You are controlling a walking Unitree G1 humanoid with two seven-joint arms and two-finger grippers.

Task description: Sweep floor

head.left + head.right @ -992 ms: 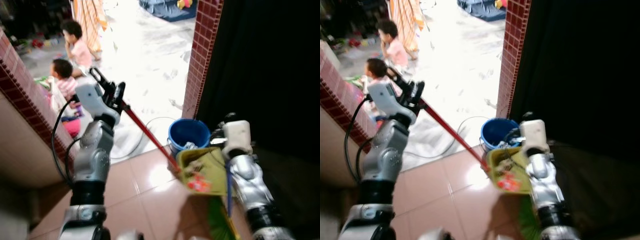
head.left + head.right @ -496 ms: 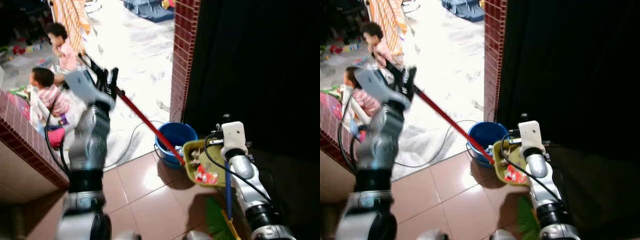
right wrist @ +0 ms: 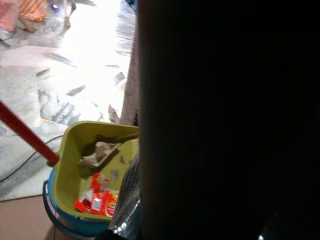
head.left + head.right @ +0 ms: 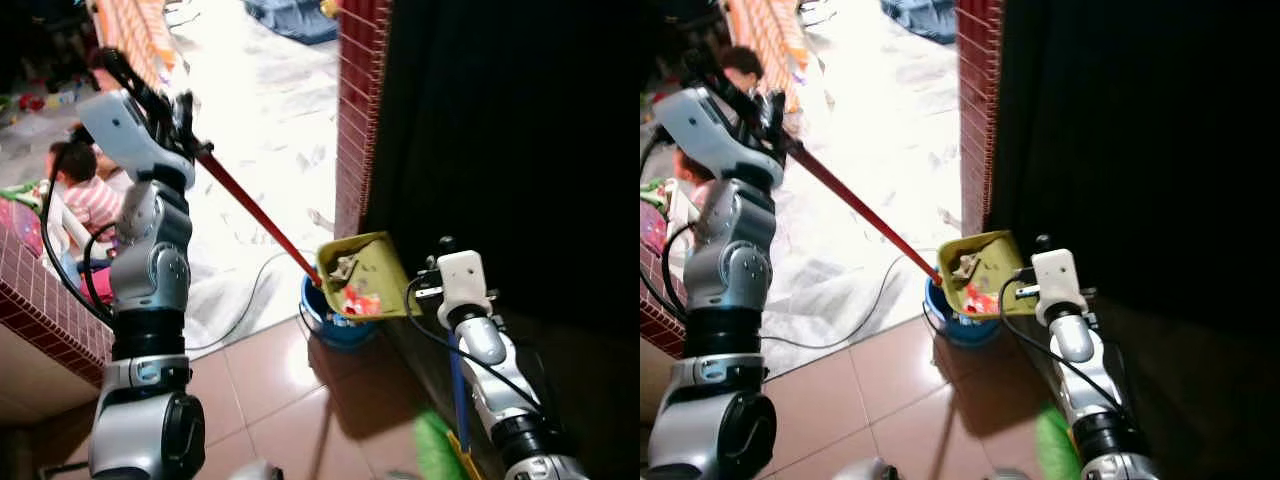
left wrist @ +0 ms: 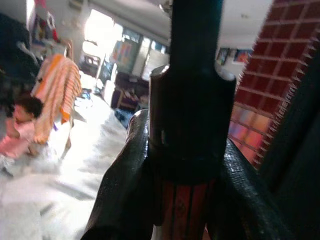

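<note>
My left gripper [image 4: 165, 110] is up high at approx 10 o'clock in the head view, fingers [image 5: 125, 190] clenched on the red handle [image 4: 255, 217] of the dustpan [image 4: 365, 277]. In the wrist cam the black cap end of the handle sits tight btwn both fingers.

The handle's long axis runs diagonally, from the gripper down toward 4 o'clock, ending at the rim of the dustpan. The dustpan is yellow-green, lifted off the floor, just above the blue bucket [image 4: 335, 322], w/ its open side tilted up toward me. Inside it: a crumpled brownish scrap [image 3: 99, 152], a dark strip, and a red wrapper [image 3: 96, 201] at the low end near the bucket.

The bucket stands on the tan tiles [image 4: 270, 370] right by the red brick pillar [image 4: 358, 95]; can't see what's in it, the dustpan covers most of it.

My right gripper is hidden behind its own wrist, so I cannot tell its state. A blue stick [image 4: 457, 385] runs along the right arm [image 4: 480, 340], green bristles [image 4: 435, 450] at the bottom.

A grey cable [image 4: 240, 300] lies on the pale floor. A person [image 4: 85, 190] in a striped top sits at 9 o'clock behind a low brick wall [image 4: 45, 290].
</note>
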